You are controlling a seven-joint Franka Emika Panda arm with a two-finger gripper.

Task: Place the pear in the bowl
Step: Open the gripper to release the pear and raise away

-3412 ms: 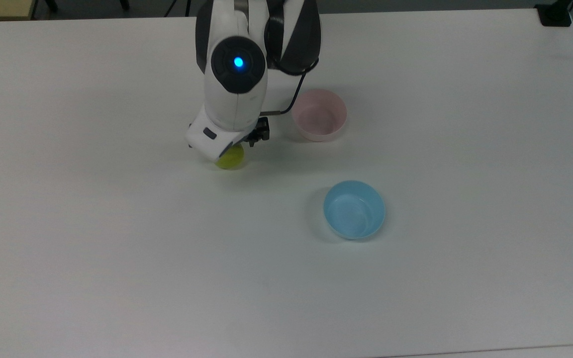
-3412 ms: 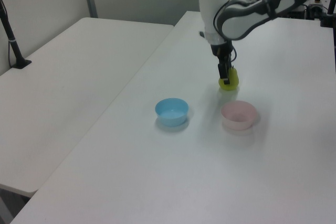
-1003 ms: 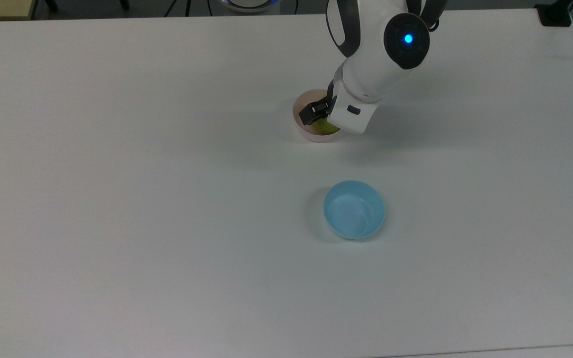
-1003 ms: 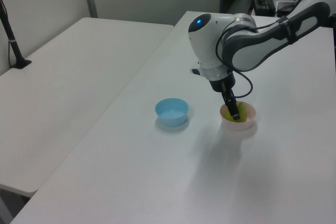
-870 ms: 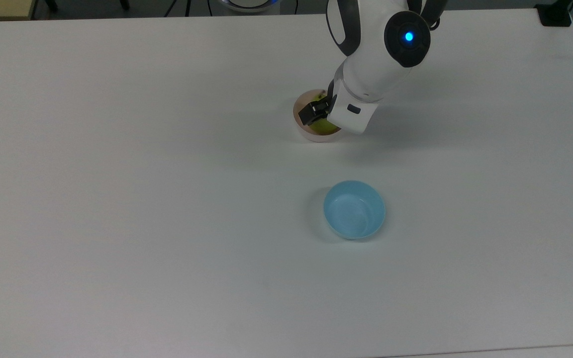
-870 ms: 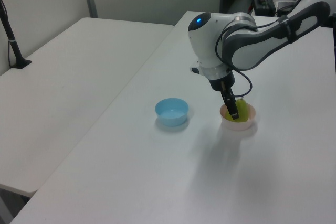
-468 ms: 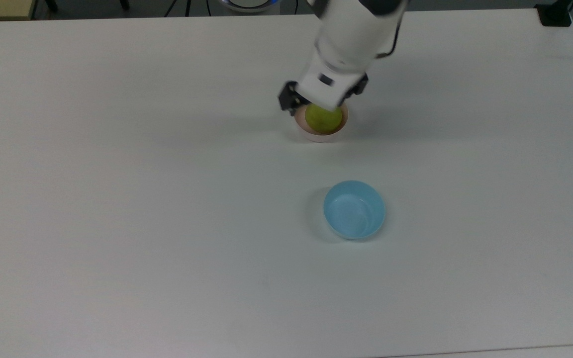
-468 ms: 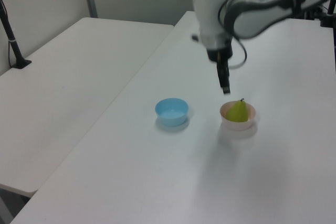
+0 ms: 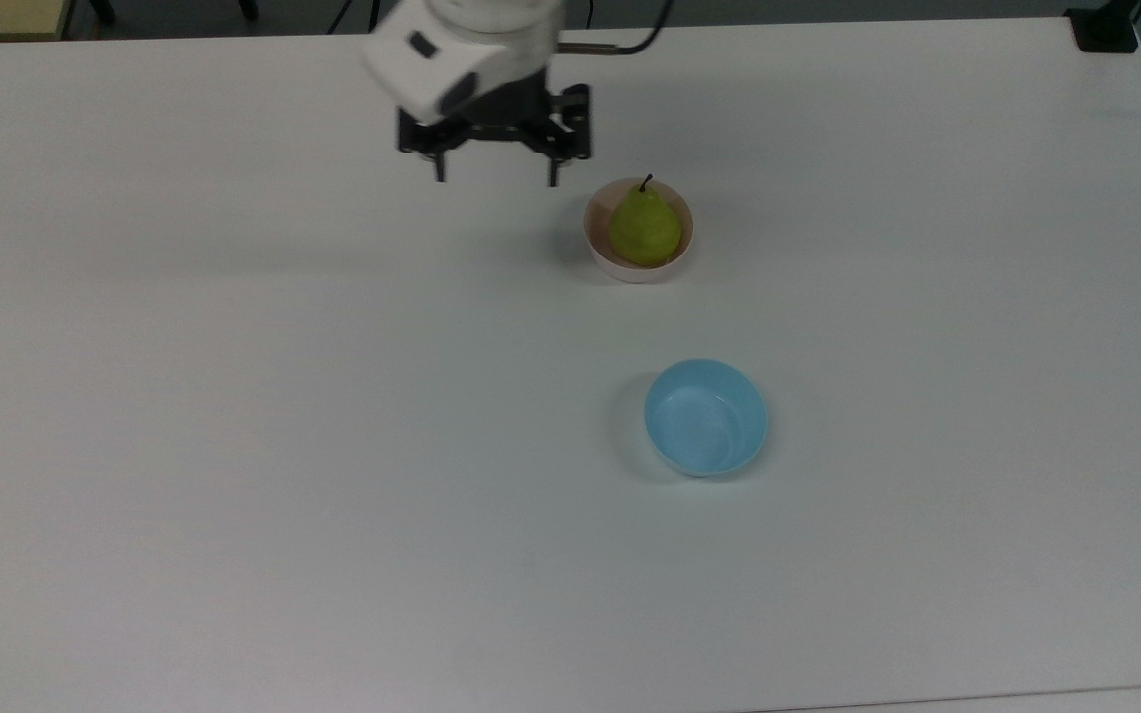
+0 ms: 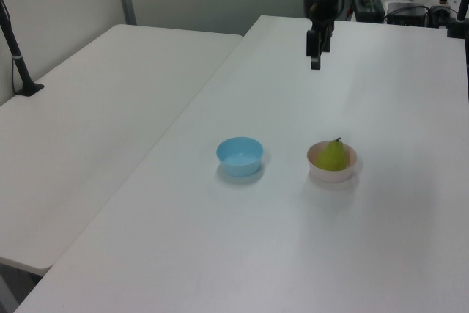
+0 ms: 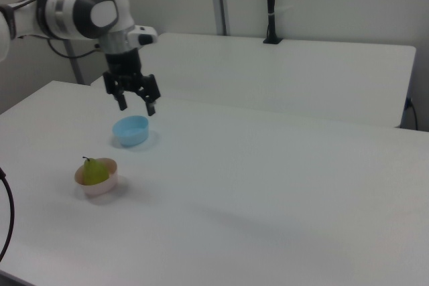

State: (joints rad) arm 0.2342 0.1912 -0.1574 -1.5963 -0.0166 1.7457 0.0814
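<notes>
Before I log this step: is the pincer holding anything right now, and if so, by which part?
Nothing. The pincer hangs open and empty above the table; the pear sits upright in the pink bowl.

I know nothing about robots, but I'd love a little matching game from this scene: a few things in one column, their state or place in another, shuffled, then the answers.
Things:
1. pear
2. pink bowl
3. blue bowl
4. pincer

States:
A. holds nothing inside
B. raised above the table, open, gripping nothing
C. sits upright, stem up, in a bowl
D. holds a fruit

Pairs: 1-C, 2-D, 3-A, 4-B
</notes>
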